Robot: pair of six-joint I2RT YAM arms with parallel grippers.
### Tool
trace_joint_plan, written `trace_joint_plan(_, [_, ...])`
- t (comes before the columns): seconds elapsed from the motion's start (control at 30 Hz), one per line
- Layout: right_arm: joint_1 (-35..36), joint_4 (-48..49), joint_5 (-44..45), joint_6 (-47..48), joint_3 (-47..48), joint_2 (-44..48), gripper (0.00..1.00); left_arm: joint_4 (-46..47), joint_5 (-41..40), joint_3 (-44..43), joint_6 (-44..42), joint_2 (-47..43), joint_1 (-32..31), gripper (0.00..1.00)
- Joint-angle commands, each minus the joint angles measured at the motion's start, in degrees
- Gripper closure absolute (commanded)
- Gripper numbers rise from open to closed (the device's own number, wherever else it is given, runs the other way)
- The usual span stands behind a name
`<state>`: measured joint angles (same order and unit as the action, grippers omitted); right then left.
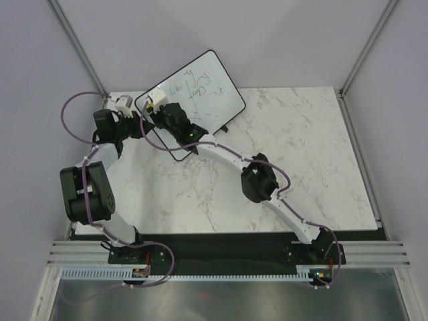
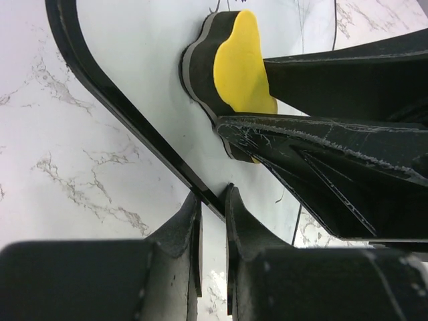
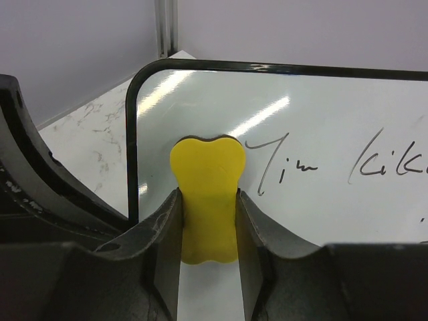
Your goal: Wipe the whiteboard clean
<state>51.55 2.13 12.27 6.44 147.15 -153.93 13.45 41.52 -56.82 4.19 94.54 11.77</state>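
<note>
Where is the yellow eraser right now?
In the right wrist view, the yellow eraser sits between the right fingers, pressed on the whiteboard near its rounded left corner.

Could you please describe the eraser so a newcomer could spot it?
Find the whiteboard at the table's far left. Near its rounded corner, the right tool pinches the eraser against the surface. It is the only yellow thing, beside black handwriting.

White marble-patterned table top, grey-veined, inside an enclosure of plain grey walls. Two aluminium posts, left and right, slant down to its far corners. Ribbed aluminium rail and slotted white cable duct run along the near edge
</note>
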Motion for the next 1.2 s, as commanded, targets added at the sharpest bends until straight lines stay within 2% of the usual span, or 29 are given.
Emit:
trace_joint_plan(0.0, [-0.84,-6.43,-0.23,-0.54,-4.99,-0.6,1.0,-0.79,2.43,-0.31,-9.46,-2.96,-2.63,0.98])
trace_joint_plan(0.07, [-0.75,-7.92,0.91,-2.03,-10.72,3.88,1.0,-0.97,2.52,-0.66,-9.55,-2.87,-2.63,0.98])
trace_joint_plan(0.2, [-0.57,-8.28,1.79,-6.43,-28.18,11.44,1.0,-1.76,2.52,-2.15,-8.85,-1.73,-2.63,0.98])
trace_joint_plan(0.3, [0.04,-7.93,3.28,-8.81,-35.94,16.36,1.0,-1.68,2.78,-2.25,-8.58,-1.29,-2.63,0.98])
trace_joint_plan(0.47, [-0.22,-6.61,3.72,-9.07,-41.15,18.14,1.0,-1.85,2.69,-2.07,-8.58,-1.29,-2.72,0.98])
trace_joint_plan(0.63, [-0.75,-7.66,2.23,-8.72,-35.37,16.3,1.0,-2.12,2.78,-1.81,-9.11,-1.55,-2.63,0.98])
trace_joint_plan(0.93, [-1.1,-9.6,1.1,-3.98,-6.2,6.55,1.0,-2.55,2.87,-1.54,-9.28,-2.08,-2.63,0.98])
trace_joint_plan(0.97, [-1.19,-8.3,0.13,-3.71,-2.7,5.66,1.0,-2.55,2.87,-1.46,-9.37,-2.17,-2.72,0.98])
trace_joint_plan(1.17, [-1.36,5.93,-1.73,0.41,-0.83,-0.3,1.0,-2.64,2.52,-1.37,-9.89,-2.78,-2.72,0.98])
